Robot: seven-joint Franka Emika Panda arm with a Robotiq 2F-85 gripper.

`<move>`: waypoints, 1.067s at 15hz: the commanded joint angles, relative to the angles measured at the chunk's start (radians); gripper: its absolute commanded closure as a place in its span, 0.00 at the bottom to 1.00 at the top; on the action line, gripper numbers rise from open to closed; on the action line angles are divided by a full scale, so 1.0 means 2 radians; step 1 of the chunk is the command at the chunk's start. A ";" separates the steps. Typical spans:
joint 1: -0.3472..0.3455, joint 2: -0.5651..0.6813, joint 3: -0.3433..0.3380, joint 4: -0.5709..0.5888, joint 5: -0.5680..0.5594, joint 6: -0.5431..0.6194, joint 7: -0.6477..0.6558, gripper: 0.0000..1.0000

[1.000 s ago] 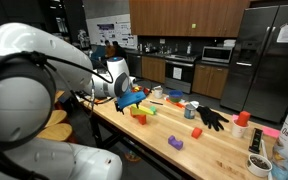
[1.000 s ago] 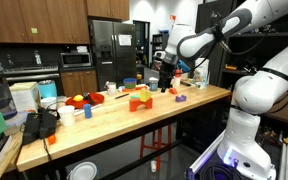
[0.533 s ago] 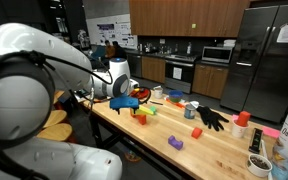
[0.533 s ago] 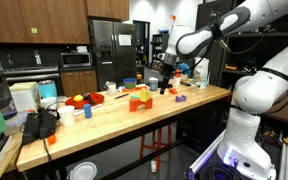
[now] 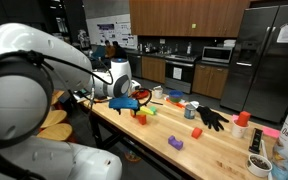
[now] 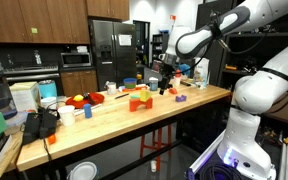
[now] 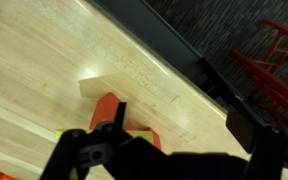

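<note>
Gripper (image 7: 179,122) hangs over a light wooden butcher-block table (image 7: 44,60). In an exterior view the gripper (image 5: 127,100) sits at the left end of the table (image 5: 224,150), well above the top. Another exterior view shows the gripper (image 6: 165,88) pointing straight down at the boards.

Fingers: in the wrist view the two dark fingers (image 7: 117,115) stand well apart, with bare wood showing between them. Nothing is gripped as far as that view shows. A blue patch shows at the gripper in an exterior view; too small to tell what it is.

Nearest things, wrist view:
- Small orange block (image 7: 108,106), standing on the table as an arch just beside the left-hand finger.
- Yellow-green block (image 7: 82,133), resting on top of the orange block, partly hidden behind the finger linkage.
- Pale shadow or reflection on the table, just beyond the orange block.

In an exterior view the orange block (image 5: 139,114) and yellow-green block (image 5: 150,110) lie just right of the gripper.

Farther right along the table:
- Purple block (image 5: 174,143), near the front edge.
- Small red block (image 5: 197,132).
- Black glove (image 5: 212,118).
- Metal can (image 5: 191,108).
- Red cup (image 5: 242,118).

A red metal frame (image 7: 284,55) stands past the table edge, upper right of the wrist view.
</note>
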 commanded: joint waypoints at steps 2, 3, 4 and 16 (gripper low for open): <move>-0.045 -0.009 0.018 0.001 0.003 -0.040 0.096 0.00; -0.053 -0.014 0.022 0.001 0.005 -0.048 0.119 0.00; -0.060 -0.016 0.026 0.001 0.007 -0.058 0.142 0.00; -0.063 -0.036 0.060 -0.008 0.070 -0.054 0.277 0.00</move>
